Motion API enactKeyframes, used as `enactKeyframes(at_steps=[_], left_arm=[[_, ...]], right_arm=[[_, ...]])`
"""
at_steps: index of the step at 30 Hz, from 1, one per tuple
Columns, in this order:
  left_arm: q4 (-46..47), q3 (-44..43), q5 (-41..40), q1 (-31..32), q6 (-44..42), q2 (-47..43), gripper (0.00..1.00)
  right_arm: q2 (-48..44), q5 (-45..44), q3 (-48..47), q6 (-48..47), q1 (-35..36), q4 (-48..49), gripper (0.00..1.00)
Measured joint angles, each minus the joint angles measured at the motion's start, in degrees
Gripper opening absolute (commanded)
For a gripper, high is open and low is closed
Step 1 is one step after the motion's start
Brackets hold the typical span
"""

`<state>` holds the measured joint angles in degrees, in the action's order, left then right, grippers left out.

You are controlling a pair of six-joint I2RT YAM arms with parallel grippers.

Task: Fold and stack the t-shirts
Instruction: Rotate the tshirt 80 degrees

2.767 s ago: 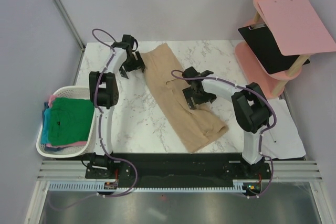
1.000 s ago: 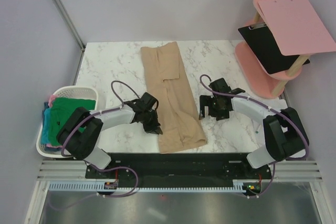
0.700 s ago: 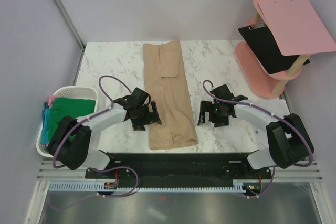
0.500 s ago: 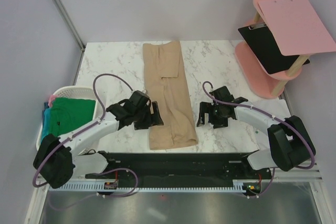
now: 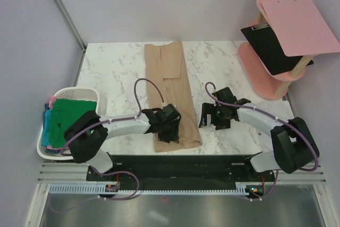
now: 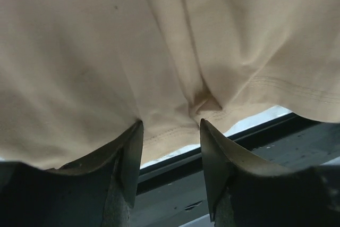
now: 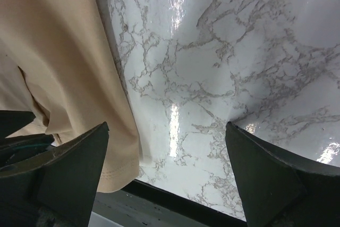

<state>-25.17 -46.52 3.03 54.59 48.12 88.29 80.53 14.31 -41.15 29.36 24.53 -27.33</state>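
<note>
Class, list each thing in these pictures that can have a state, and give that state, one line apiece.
tan t-shirt: folded into a long narrow strip, flat on the table.
left tool: half open and closing, at the tan t-shirt's near hem.
right tool: open, empty, over bare table beside the tan t-shirt.
laundry basket: filled with t-shirts, green t-shirt on top.

This looks like a robotics lab cell. Plain lilac partition walls [image 5: 32, 41] box in a marble-look worktop [image 5: 114, 73], with aluminium rails [image 5: 64, 173] up front.
</note>
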Motion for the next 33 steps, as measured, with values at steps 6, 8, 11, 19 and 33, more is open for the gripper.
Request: enactKeyframes(at_steps=[6,8,11,19,33], left_arm=[[2.4,-4.0,-0.1,3.4,0.9,4.0,0.50],[2.6,-4.0,-0.2,3.8,1.2,4.0,0.48],[2.6,-4.0,-0.4,3.9,1.6,3.6,0.48],[2.6,-6.8,-1.0,4.3,1.7,4.0,0.47],[2.9,-10.1,-1.6,4.7,1.9,10.2,0.02]], right_arm=[[0.0,0.0,0.0,0.0,0.0,0.2,0.98],[0.0,0.0,0.1,0.0,0.0,0.3,0.98],[0.0,0.0,0.2,0.0,0.0,0.5,0.98],[0.0,0.1,0.3,0.0,0.0,0.9,0.98],[0.0,0.5,0.5,0.0,0.0,1.6,0.98]])
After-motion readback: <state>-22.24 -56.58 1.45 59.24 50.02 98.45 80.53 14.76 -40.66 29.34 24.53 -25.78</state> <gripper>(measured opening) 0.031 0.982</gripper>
